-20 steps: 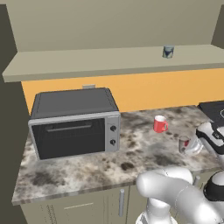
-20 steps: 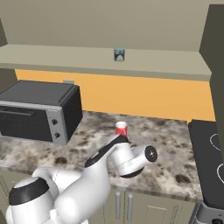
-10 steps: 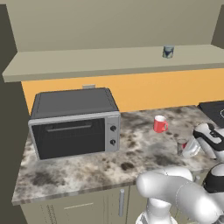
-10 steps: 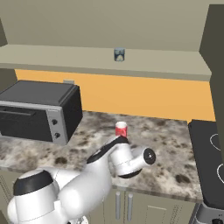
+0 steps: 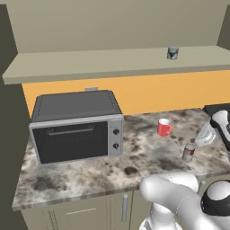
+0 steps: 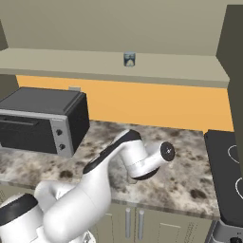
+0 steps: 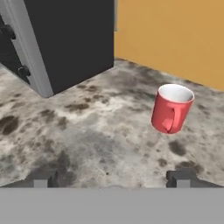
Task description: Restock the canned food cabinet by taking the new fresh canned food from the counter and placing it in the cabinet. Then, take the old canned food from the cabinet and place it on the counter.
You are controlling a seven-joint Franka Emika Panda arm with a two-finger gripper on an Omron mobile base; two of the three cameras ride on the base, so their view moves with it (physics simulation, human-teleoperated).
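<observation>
Red-white tin: old canned food [image 5: 188,152] stands upright on the table [image 5: 90,173], at 4 o'clock from the red mug [image 5: 164,127], near it but apart.
Blue-grey tin: new fresh canned food [image 5: 173,53] stands upright on the cabinet [image 5: 90,63] shelf board, toward its right end, at 12 o'clock from the mug and well above it. In the right base view it sits mid-shelf.
Step in hand: judged as the tail end. New tin is in the cabinet and old tin is on the table, so both swaps look done as things lie.
Tool: tool [image 7: 111,178] has its tips spread wide apart in the hand view. Nothing sits between them, so it holds nothing. Bare table lies under the gap, and no contact with any tin or the mug shows.
Tool surroundings: hand view has the mug at 1 o'clock from the tool, upright, handle toward the camera. The dark toaster oven [image 7: 57,39] is at 11 o'clock.
Tool vs old tin: left base view puts the hand at about 1 o'clock of the tin, close. Whether they touch, cannot tell.
Next move: judged, lift the tool up and away from the tin with the tips kept spread.
Risk: judged, a sideways sweep could tip the tin or clip the mug.
</observation>
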